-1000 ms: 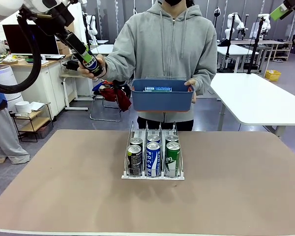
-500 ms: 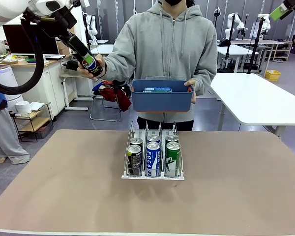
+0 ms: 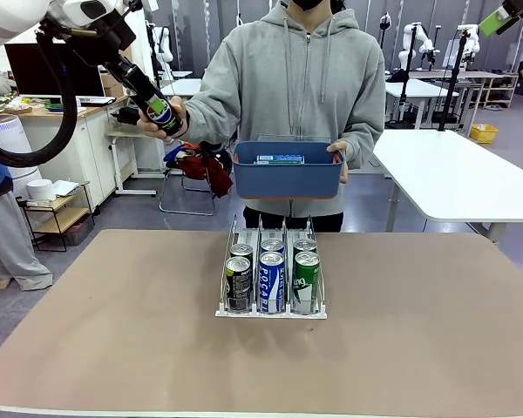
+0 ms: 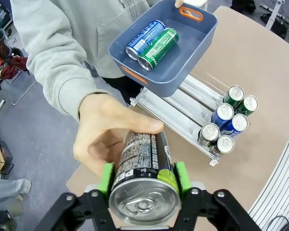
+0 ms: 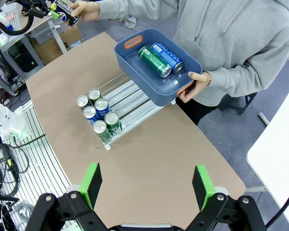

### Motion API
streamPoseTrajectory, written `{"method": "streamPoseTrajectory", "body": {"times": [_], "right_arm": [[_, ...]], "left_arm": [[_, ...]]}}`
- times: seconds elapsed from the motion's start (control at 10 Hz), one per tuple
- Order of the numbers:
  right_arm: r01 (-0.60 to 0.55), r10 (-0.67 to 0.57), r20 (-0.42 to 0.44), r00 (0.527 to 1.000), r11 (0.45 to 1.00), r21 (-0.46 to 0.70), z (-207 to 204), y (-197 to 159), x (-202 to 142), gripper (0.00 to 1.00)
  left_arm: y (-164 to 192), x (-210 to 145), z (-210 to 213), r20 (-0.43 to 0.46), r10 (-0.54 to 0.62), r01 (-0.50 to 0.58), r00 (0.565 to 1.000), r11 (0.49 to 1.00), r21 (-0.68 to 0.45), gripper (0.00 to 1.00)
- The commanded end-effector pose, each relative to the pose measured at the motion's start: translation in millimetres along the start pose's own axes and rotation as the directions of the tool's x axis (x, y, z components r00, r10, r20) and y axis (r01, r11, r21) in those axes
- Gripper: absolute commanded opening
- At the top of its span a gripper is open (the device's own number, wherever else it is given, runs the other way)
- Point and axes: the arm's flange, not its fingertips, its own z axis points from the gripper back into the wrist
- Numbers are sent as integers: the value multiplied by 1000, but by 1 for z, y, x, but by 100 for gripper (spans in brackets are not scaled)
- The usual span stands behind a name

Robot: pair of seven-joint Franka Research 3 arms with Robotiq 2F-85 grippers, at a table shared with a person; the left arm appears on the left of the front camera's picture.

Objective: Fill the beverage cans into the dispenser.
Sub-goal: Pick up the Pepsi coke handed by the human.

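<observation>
left end effector (image 4: 143, 177) clenched on black aluminium Pepsi can (image 3: 163, 113), upper left of front view, person's hand (image 4: 103, 137) supporting it, likely a handover | right end effector (image 5: 147, 186) released, idle | clear wire-framed dispenser (image 3: 230, 244) at centre, on counter (image 3: 113, 331)

The brown desk (image 3: 113, 331) carries a single thing directly: the three-lane wire dispenser (image 3: 270, 313), standing near its middle, toward the far edge.

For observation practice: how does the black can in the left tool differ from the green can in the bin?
The black can is clamped in the left tool, a hand on it; the green can lies loose in the bin. The black can is alone; the green can lies beside a blue can. Both are slim.
</observation>
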Motion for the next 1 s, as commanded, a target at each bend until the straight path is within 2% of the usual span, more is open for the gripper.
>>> {"method": "streamPoseTrajectory", "body": {"times": [0.0, 0.1, 0.5, 0.6, 0.7, 0.9], "right_arm": [[5, -5, -1, 1000, 1000, 2, 0, 1, -1, 100], [5, -5, -1, 1000, 1000, 2, 0, 1, -1, 100], [5, -5, -1, 1000, 1000, 2, 0, 1, -1, 100], [5, -5, -1, 1000, 1000, 2, 0, 1, -1, 100], [5, -5, -1, 1000, 1000, 2, 0, 1, -1, 100], [5, -5, -1, 1000, 1000, 2, 0, 1, -1, 100]], "left_arm": [[0, -2, 1, -12, 1, -1, 1000, 1000, 23, 24], [0, -1, 2, -9, 3, -3, 1000, 1000, 28, 0], [0, 0, 4, -9, -5, 6, 1000, 1000, 26, 0], [-1, 0, 4, 3, 28, -28, 1000, 999, -16, 0], [1, 0, 1, 2, 0, 0, 1000, 1000, 5, 42], [1, 0, 1, 2, 0, 0, 1000, 1000, 5, 42]]}}
